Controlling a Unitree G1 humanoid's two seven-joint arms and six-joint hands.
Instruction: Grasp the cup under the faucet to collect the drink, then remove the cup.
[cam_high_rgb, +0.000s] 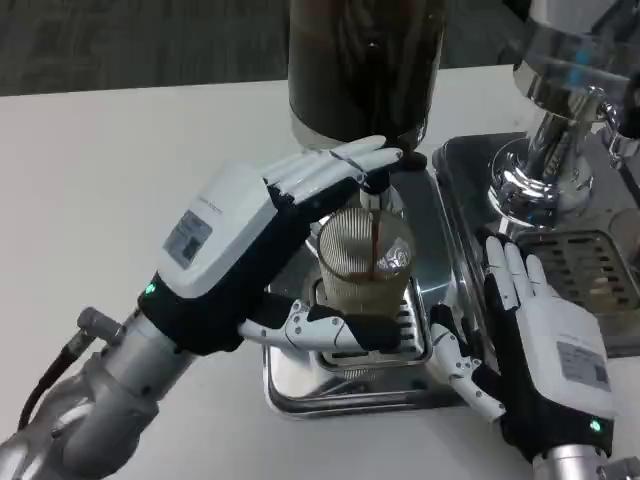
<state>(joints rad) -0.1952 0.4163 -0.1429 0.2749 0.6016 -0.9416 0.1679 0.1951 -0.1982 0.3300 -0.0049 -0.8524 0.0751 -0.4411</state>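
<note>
A ribbed clear cup (362, 262) stands on the silver drip tray (300, 385) under the black faucet (400, 160) of a dark drink dispenser (365, 60). A thin brown stream runs from the faucet into the cup. My left hand (250, 240) reaches over the cup from the left: its thumb (320, 326) lies across the cup's lower front, and its fingers (335, 168) pass above the rim up to the faucet. My right hand (535, 335) hovers empty at the tray's right edge, fingers apart, clear of the cup.
A chrome second dispenser (555, 130) with its own grated tray (590, 265) stands at the right, close behind my right hand. White table (110, 170) stretches out to the left.
</note>
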